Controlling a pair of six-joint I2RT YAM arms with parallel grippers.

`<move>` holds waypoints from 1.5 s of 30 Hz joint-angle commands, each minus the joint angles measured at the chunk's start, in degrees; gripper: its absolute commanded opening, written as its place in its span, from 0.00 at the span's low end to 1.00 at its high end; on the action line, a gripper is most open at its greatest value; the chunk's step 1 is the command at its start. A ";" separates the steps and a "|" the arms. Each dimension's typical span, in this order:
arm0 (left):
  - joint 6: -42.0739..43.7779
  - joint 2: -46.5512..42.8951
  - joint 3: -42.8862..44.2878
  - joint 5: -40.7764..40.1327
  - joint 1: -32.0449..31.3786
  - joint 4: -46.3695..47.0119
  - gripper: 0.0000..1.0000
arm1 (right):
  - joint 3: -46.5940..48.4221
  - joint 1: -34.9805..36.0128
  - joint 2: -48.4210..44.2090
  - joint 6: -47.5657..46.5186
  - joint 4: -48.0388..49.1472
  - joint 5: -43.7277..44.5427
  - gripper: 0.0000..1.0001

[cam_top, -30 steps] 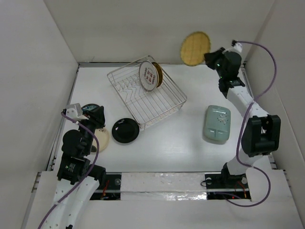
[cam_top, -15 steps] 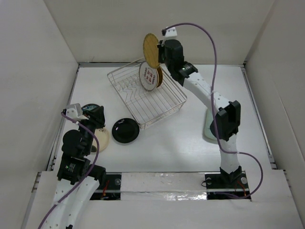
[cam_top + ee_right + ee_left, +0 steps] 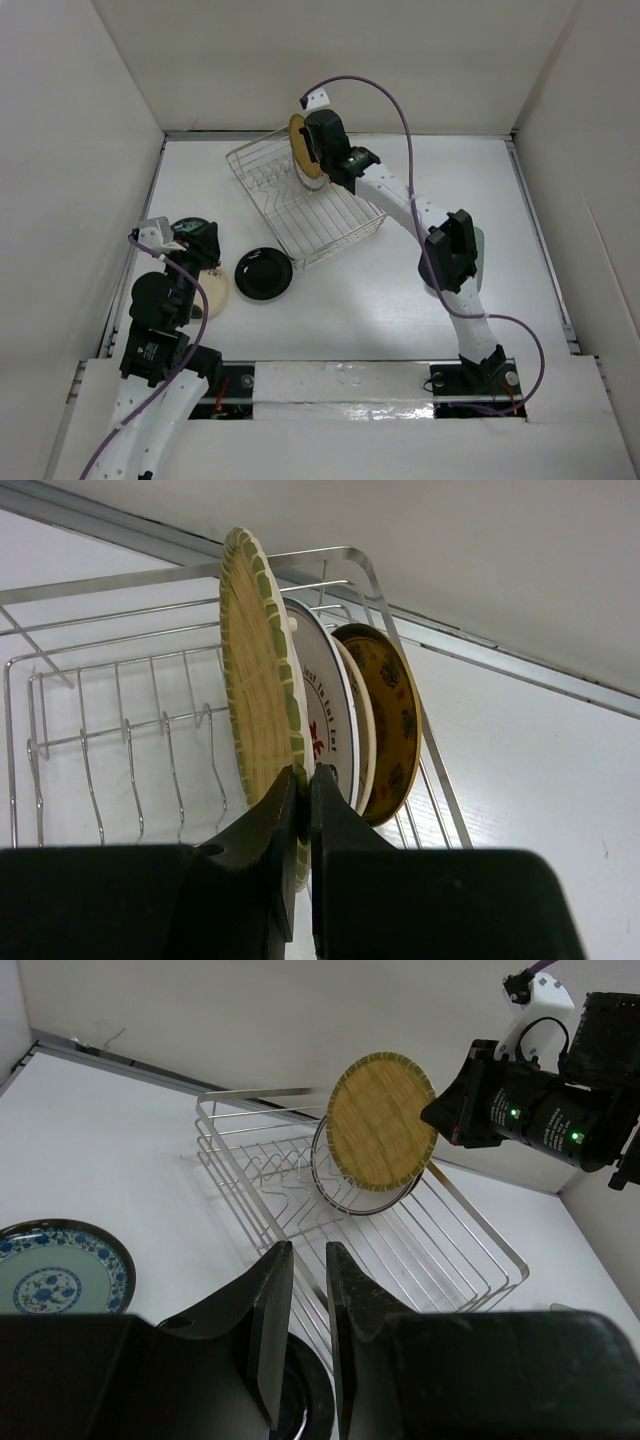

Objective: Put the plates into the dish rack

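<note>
The silver wire dish rack (image 3: pixel 330 215) stands at the table's back middle. A white plate with red marks (image 3: pixel 327 720) and a brown-and-gold plate (image 3: pixel 388 715) stand upright in it. My right gripper (image 3: pixel 318 148) is shut on the rim of a tan woven round plate (image 3: pixel 297 146). It holds the plate on edge over the rack, just left of the white plate (image 3: pixel 255 670). My left gripper (image 3: pixel 308 1260) is empty, its jaws a narrow gap apart, above the glossy black plate (image 3: pixel 264 273). A teal patterned plate (image 3: pixel 60 1275) and a cream plate (image 3: pixel 214 291) lie at the left.
A pale green rectangular plate (image 3: pixel 473 262) lies at the right, partly hidden behind my right arm. White walls close in the table on the left, back and right. The rack's zigzag dividers (image 3: pixel 120 750) left of the tan plate hold nothing.
My right arm swung the tan plate from the far right corner leftward over the rack and lowered it beside the white plate. The left arm has not moved.
</note>
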 commanded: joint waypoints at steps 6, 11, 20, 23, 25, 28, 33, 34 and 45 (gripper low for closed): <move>0.55 -0.50 -0.07 0.03 -0.21 2.18 0.18 | -1.78 3.96 1.09 0.40 3.00 2.50 0.04; 0.55 -0.85 -0.07 0.38 -0.21 2.27 0.18 | -3.88 3.18 -2.94 4.70 3.96 1.81 0.56; 0.46 -2.61 -0.24 1.17 -0.21 2.27 0.18 | -38.75 -10.09 -33.07 17.70 19.50 -16.91 0.15; 0.38 -3.31 -0.24 1.34 -0.21 2.27 0.18 | -54.56 -16.22 -44.50 23.14 21.79 -12.89 0.00; 0.38 -4.10 -0.24 1.61 -0.21 2.27 0.18 | -66.22 -24.72 -52.39 28.93 22.42 -14.88 0.00; 0.29 -4.89 -0.33 1.70 -0.21 2.19 0.18 | -76.37 -34.77 -58.66 33.35 21.98 -20.06 0.00; 0.29 -6.30 -0.33 2.05 -0.21 2.10 0.18 | -91.05 -55.23 -63.25 36.44 19.35 -32.54 0.34; 0.20 -6.56 -0.24 1.96 -0.21 2.01 0.18 | -92.12 -57.54 -63.07 36.27 19.25 -33.96 0.44; 0.29 -7.36 -0.33 1.79 -1.35 1.74 0.18 | -99.07 -68.11 -55.17 35.30 22.76 -43.80 0.78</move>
